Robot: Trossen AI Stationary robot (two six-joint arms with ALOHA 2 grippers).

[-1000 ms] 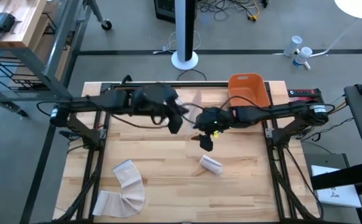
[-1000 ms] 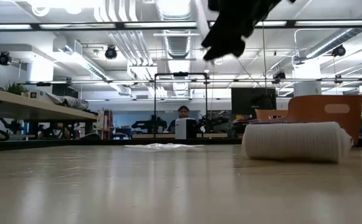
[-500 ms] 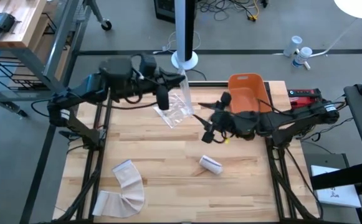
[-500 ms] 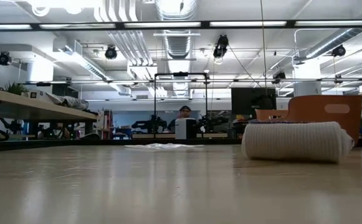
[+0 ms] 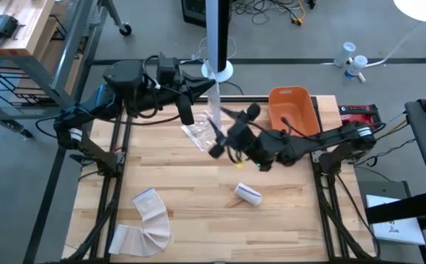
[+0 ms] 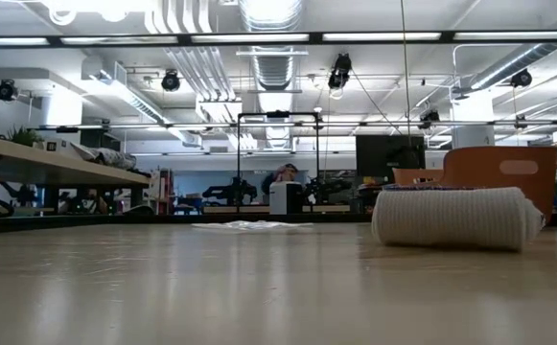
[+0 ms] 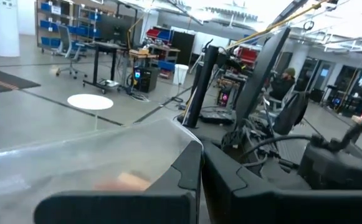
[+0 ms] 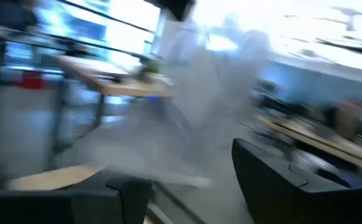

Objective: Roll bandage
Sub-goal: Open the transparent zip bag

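Observation:
A rolled bandage [image 5: 248, 193] [image 6: 455, 218] lies on its side on the wooden table, right of the middle. An unrolled bandage strip [image 5: 148, 220] lies flat at the near left. My left gripper [image 5: 189, 116] [image 7: 200, 163] is raised over the far middle of the table, shut on a clear plastic bag [image 5: 204, 126] [image 7: 93, 158]. My right gripper [image 5: 217, 144] [image 8: 193, 186] stands open and level beside the bag's lower end, with the bag just ahead of its fingers. Whether it touches the bag, I cannot tell. My left gripper pinches the clear bag by its upper edge [image 7: 179, 144] between its two shut fingers, which point about level. The bag hangs below the fingers. Its lower end [image 5: 198, 141] does not reach the table.
An orange bin [image 5: 293, 108] [image 6: 503, 172] stands at the far right of the table, behind the rolled bandage. Bare wood [image 5: 198, 191] lies between the strip and the roll. A person sits far off in the room behind the table.
My left gripper has risen and drawn toward the table's far edge, tipping up to level, with the clear bag hanging from it. My right gripper has climbed from above the rolled bandage, turned from pointing down to level, and swung left toward the bag. The roll has stayed put.

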